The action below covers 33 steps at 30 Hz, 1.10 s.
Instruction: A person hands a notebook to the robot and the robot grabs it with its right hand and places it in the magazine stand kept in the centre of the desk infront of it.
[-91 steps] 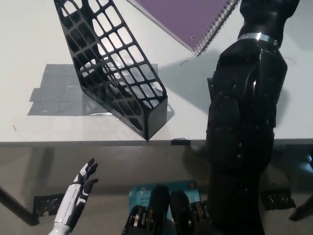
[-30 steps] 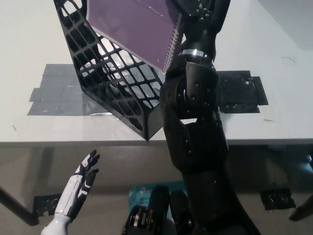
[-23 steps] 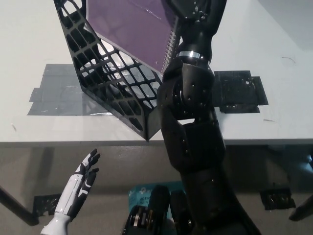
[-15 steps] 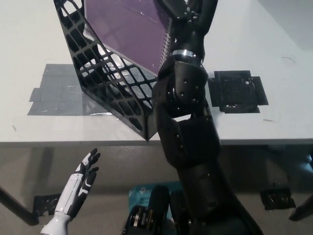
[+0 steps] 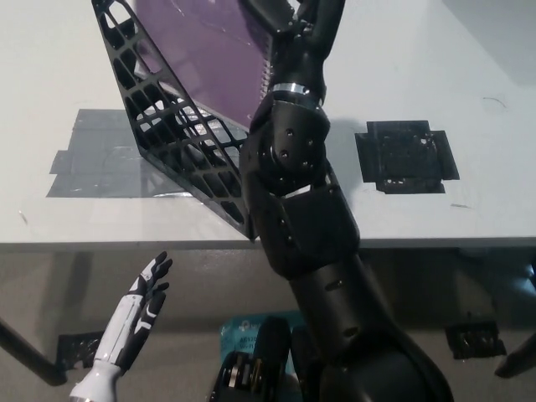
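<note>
The purple spiral notebook (image 5: 205,50) sits tilted in the top of the black lattice magazine stand (image 5: 180,155), behind its near wall. My black right arm reaches up across the desk, and my right hand (image 5: 295,23) is at the picture's top edge, shut on the notebook's spiral side. The arm hides the stand's right end and the notebook's lower right corner. How deep the notebook sits in the stand is hidden. My white left hand (image 5: 138,314) rests below the desk edge at lower left, its fingers spread and holding nothing.
The stand is on a patch of grey tape (image 5: 88,159) on the white desk (image 5: 469,209). A black taped square (image 5: 406,155) lies to the right of my arm. The desk's front edge crosses the picture just below the stand.
My right arm has swung to the left, carrying the notebook leftwards and further behind the stand's lattice wall. The left hand has stayed put.
</note>
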Available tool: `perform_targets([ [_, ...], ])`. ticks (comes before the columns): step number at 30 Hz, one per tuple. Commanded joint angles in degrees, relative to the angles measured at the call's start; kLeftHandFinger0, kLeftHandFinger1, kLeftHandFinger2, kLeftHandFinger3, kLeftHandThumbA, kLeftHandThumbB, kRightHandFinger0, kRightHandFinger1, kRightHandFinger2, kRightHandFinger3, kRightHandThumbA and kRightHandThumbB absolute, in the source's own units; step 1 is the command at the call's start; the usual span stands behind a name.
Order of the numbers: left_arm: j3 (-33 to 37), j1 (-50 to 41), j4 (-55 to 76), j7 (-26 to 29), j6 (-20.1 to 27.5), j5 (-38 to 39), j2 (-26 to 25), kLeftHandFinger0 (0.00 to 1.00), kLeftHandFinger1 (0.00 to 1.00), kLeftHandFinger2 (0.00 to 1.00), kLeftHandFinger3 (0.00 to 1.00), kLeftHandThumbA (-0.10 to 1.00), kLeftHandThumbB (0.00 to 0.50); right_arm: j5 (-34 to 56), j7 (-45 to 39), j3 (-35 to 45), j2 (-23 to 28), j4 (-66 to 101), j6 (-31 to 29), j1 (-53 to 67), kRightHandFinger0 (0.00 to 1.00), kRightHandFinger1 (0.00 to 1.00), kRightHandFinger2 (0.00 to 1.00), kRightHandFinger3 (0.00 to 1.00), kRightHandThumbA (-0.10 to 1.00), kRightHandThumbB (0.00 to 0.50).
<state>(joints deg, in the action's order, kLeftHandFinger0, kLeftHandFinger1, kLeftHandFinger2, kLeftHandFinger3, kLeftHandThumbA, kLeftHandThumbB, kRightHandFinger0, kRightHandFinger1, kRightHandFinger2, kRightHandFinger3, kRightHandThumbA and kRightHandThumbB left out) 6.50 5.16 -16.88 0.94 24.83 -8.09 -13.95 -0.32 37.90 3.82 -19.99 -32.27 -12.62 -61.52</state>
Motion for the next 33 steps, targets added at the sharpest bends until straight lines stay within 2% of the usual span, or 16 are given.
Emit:
perform_targets([
  [1,0.0,1.3,1.6,0.1,2.1,-1.1,-1.0,0.93,1.00,1.00,1.00,1.00,0.498,-1.1,1.5,-1.8,-1.8,-0.1,-7.1,-6.3,0.00,0.00,0.17,0.17,0.82,0.000],
  [3,0.1,1.3,1.7,0.1,2.1,-1.1,-1.0,0.93,1.00,1.00,1.00,1.00,0.498,-2.0,2.2,-2.1,-1.8,-0.7,-6.5,-6.2,0.00,0.00,0.06,0.10,0.87,0.000],
  [8,0.0,1.5,1.6,0.0,2.1,-0.6,-0.9,0.92,1.00,1.00,1.00,1.00,0.500,-2.5,3.3,-2.9,-1.8,-3.9,-7.5,-6.1,0.00,0.00,0.08,0.10,0.90,0.000],
  [12,-0.1,1.6,1.7,0.0,2.1,-0.7,-0.9,0.92,1.00,1.00,1.00,1.00,0.499,-0.8,3.7,-4.3,-1.8,-6.4,-9.3,-6.2,0.00,0.00,0.06,0.08,0.92,0.003],
  [18,-0.2,2.0,1.6,-0.1,2.1,-0.6,-0.7,0.91,1.00,1.00,1.00,1.00,0.500,2.9,3.0,-6.3,-1.8,-8.1,-10.8,-5.5,0.00,0.00,0.14,0.12,0.91,0.000],
  [21,-0.3,2.1,1.6,-0.4,2.1,-0.3,-0.6,0.91,1.00,1.00,1.00,1.00,0.500,3.5,2.3,-6.8,-1.8,-9.0,-11.2,-4.9,0.00,0.00,0.10,0.14,0.90,0.007],
  [22,-0.4,2.1,1.6,-0.6,2.1,-0.3,-0.6,0.92,1.00,1.00,1.00,1.00,0.500,1.7,2.2,-6.7,-1.8,-9.8,-11.0,-4.6,0.04,0.00,0.07,0.14,0.92,0.015],
  [23,-0.4,2.1,1.7,-0.7,2.1,-0.3,-0.6,0.92,1.00,1.00,1.00,1.00,0.500,0.4,1.1,-6.5,-1.7,-10.2,-11.0,-4.2,0.14,0.13,0.23,0.29,0.93,0.068],
  [24,-0.5,2.1,1.7,-0.7,2.1,-0.2,-0.6,0.92,1.00,1.00,1.00,1.00,0.500,-0.3,0.2,-6.3,-1.7,-10.4,-11.0,-4.0,0.16,0.11,0.19,0.27,0.95,0.076],
  [25,-0.5,2.1,1.6,-0.8,2.1,0.0,-0.6,0.92,1.00,1.00,1.00,1.00,0.500,-1.7,-1.9,-7.5,-0.9,-10.7,-10.7,-3.2,0.56,0.58,0.73,0.73,1.00,0.187],
  [26,-0.5,2.1,1.5,-0.7,2.1,-0.1,-0.6,0.92,1.00,1.00,1.00,1.00,0.500,-2.1,-2.5,-8.0,-0.6,-10.8,-10.6,-2.9,0.66,0.65,0.81,0.79,1.00,0.197],
  [27,-0.4,2.1,1.5,-0.6,2.1,-0.2,-0.7,0.92,1.00,1.00,1.00,1.00,0.500,-2.2,-3.4,-8.4,-0.3,-11.0,-11.1,-2.7,0.92,0.85,1.00,1.00,1.00,0.227],
  [28,-0.4,2.3,1.6,-0.5,2.1,-0.5,-0.7,0.93,1.00,1.00,1.00,1.00,0.500,-2.3,-4.6,-8.9,0.1,-11.4,-11.7,-2.6,1.00,1.00,1.00,1.00,1.00,0.273],
  [30,-0.4,2.5,1.7,-0.4,2.1,-0.9,-0.8,0.93,1.00,1.00,1.00,1.00,0.500,-2.4,-6.5,-9.7,0.7,-12.0,-12.5,-2.6,1.00,1.00,1.00,1.00,1.00,0.266],
  [33,-0.5,2.5,1.6,-0.6,2.1,-0.7,-0.7,0.94,1.00,1.00,1.00,1.00,0.500,-2.7,-7.5,-10.2,1.3,-11.5,-11.0,-2.4,1.00,1.00,1.00,1.00,1.00,0.284],
])
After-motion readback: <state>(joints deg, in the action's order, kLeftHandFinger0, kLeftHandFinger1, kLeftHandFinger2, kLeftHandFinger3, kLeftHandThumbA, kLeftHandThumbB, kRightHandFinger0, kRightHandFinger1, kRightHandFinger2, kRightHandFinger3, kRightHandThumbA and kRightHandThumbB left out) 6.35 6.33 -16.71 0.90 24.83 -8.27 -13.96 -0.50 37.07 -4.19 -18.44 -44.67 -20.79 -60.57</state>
